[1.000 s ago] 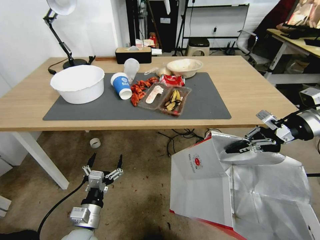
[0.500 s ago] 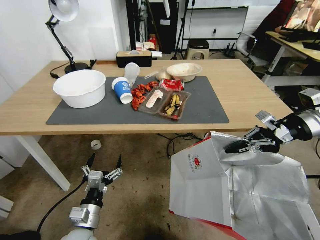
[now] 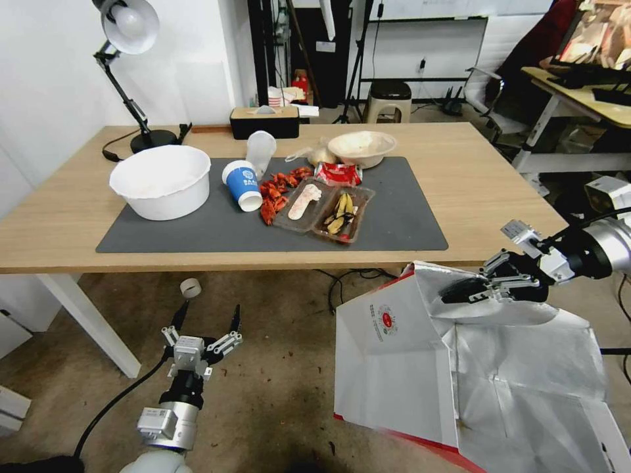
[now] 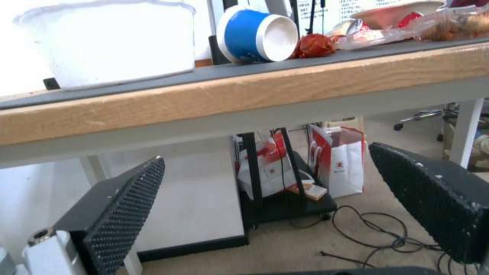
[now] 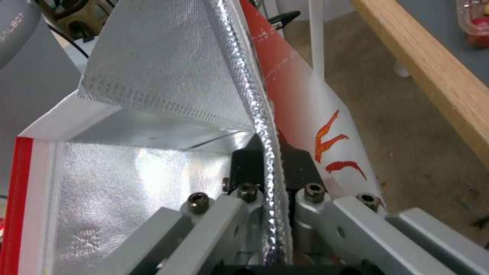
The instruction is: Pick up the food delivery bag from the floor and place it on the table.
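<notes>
The food delivery bag (image 3: 394, 355) stands open at the right, just in front of the table (image 3: 486, 190), white and red outside with a round red logo and silver foil inside. My right gripper (image 3: 453, 291) is shut on its top rim, near the table's front edge. In the right wrist view the foil rim (image 5: 270, 126) runs pinched between the black pads (image 5: 247, 164). The bag's base runs out of view, so I cannot tell whether it touches the floor (image 3: 276, 368). My left gripper (image 3: 207, 318) hangs open and empty well above the floor, its pads (image 4: 127, 206) pointing under the table's edge (image 4: 255, 91).
A dark mat (image 3: 407, 223) on the table holds a white bowl (image 3: 161, 180), a tipped blue cup (image 3: 241, 184), food trays (image 3: 325, 210) and red scraps. A lamp (image 3: 131, 39) stands at the back left. Below lie black cables (image 3: 348, 276), a tape roll (image 3: 190, 287) and a white table leg (image 3: 85, 315).
The whole head view has shifted, so the table sits slightly lower in the picture. Both grippers and the bag keep their places, and the right grip is unchanged.
</notes>
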Motion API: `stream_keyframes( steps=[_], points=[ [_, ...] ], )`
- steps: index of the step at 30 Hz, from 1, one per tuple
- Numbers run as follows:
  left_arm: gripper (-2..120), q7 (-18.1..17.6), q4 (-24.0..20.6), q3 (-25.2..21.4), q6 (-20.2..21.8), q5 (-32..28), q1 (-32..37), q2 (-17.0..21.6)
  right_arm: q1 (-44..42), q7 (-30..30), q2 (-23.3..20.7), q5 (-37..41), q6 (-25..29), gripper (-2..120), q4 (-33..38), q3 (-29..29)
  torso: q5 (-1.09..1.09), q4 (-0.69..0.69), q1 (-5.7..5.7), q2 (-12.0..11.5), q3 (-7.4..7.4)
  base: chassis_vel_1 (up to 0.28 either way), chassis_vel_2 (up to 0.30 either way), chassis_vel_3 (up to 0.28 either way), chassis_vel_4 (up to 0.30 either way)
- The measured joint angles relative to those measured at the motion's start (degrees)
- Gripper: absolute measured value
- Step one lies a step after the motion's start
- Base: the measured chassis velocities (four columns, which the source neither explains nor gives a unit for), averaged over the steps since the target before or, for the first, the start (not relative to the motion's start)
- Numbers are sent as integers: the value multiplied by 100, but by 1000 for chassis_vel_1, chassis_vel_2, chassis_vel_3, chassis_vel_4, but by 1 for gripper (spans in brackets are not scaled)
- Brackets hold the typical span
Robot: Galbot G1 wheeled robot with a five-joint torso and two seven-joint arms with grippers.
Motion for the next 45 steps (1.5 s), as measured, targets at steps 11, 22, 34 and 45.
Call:
stream_keyframes(
  steps=[11,22,34,45],
  points=[
    [100,0,20,8,0,-4,-8,-4,5,-1,8,-21,4,0,-7,-10,0,0,103,251,147,0,0,0,0],
    [100,0,7,-1,0,-7,7,0,-8,-7,10,-30,11,0,6,-2,0,0,241,566,325,0,0,0,0],
    [100,0,-38,-11,-7,-7,48,0,-20,-11,-7,-30,16,0,45,47,0,0,382,888,505,0,0,0,0],
    [100,-4,-57,-15,-18,-7,64,2,-31,-14,-23,-17,18,0,64,69,0,0,507,1172,662,0,0,0,0]
  ],
)
